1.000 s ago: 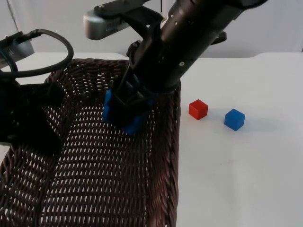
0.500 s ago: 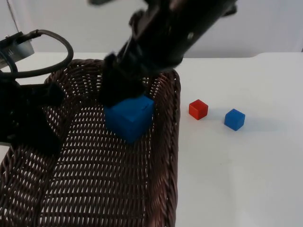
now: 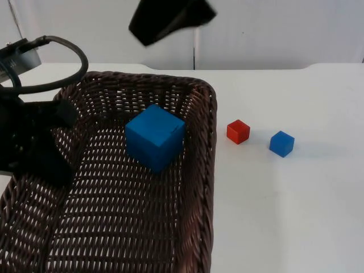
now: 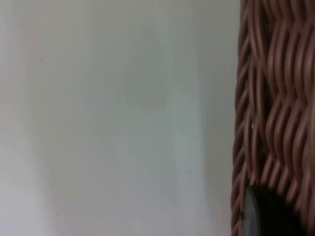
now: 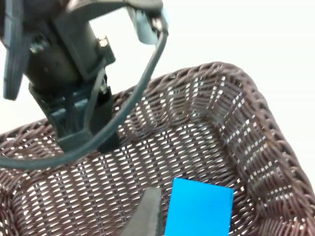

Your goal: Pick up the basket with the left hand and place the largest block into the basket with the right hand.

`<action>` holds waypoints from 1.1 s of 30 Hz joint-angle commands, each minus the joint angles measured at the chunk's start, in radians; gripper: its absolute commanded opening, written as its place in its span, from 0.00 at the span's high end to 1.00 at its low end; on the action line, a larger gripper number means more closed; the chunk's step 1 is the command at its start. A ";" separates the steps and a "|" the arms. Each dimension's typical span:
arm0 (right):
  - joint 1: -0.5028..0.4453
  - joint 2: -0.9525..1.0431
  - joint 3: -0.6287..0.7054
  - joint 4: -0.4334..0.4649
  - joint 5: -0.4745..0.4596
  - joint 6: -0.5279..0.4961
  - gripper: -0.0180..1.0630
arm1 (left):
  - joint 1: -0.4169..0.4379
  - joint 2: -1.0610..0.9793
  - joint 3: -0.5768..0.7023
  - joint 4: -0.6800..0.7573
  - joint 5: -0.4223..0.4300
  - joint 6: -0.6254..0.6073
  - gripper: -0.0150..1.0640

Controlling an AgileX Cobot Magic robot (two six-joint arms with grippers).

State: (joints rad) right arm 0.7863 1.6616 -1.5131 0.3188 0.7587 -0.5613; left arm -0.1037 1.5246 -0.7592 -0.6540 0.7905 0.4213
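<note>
while the left gripper (image 3: 40, 142) clamps the basket (image 3: 196, 187) rim at frame left, the big blue block (image 3: 154, 136) lies inside; right gripper's opening cannot be told.

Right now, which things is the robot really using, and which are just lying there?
Using:
- wicker basket, held at its rim by the left gripper
- big blue block, sitting inside the basket
- right gripper, up above the basket

Just lying there:
- small red block on the table
- small blue block beside it
</note>
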 commanded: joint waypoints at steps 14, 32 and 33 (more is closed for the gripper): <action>0.000 -0.068 0.000 -0.002 -0.008 -0.004 0.20 | -0.006 0.035 -0.058 -0.076 -0.030 0.011 0.99; 0.000 -0.068 0.000 -0.002 -0.013 -0.005 0.20 | -0.006 0.397 -0.220 -0.123 -0.124 0.011 0.99; 0.000 -0.068 0.000 -0.002 -0.013 -0.005 0.20 | -0.006 0.397 -0.220 -0.123 -0.124 0.011 0.99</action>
State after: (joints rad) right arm 0.7863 1.6057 -1.5131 0.3188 0.7456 -0.5613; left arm -0.1037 1.9116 -0.9601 -0.7387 0.6682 0.4298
